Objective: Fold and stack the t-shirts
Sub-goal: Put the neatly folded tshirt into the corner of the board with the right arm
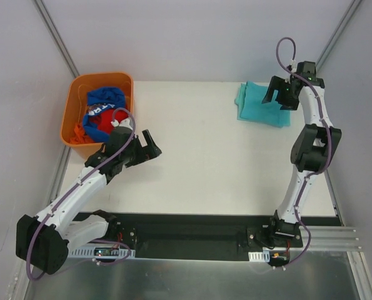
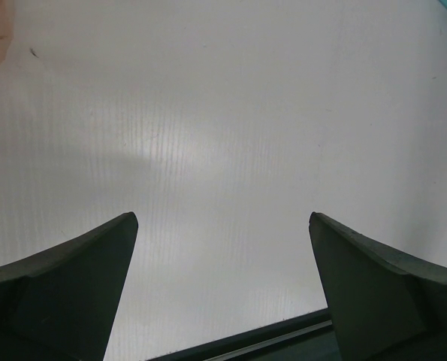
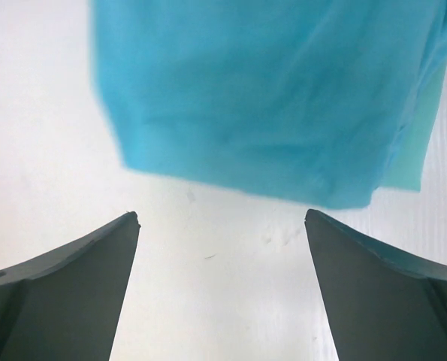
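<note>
Stretched low and forward from the near-left base, bent at the elbow, ending in the left gripper (image 1: pixel 152 144) just off the near-right corner of the orange bin (image 1: pixel 101 77). Jaws spread wide there, holding nothing, with only bare white table (image 1: pixel 204 150) between them in the left wrist view.

Reared up tall well to the right of the bin, folded over at the top, with the right gripper (image 1: pixel 278 100) pointed downward. Jaws likewise wide apart and gripping nothing. Poised at the right edge of the t-shirts (image 1: pixel 256 103), and clear of the cloth in the right wrist view, where a strip of white table shows between the fingertips and the fabric's edge.

Lying flat on the table, far to the right of the bin and level with it along the far edge. Folded into a rough rectangle — plain teal, softly wrinkled — with a paler teal edge peeking out beneath on one side.

Inside the bin: a blue garment (image 1: pixel 104 97) with white lettering, a red garment (image 1: pixel 101 126) under it, and an orange garment (image 1: pixel 79 134) at the near-left.
</note>
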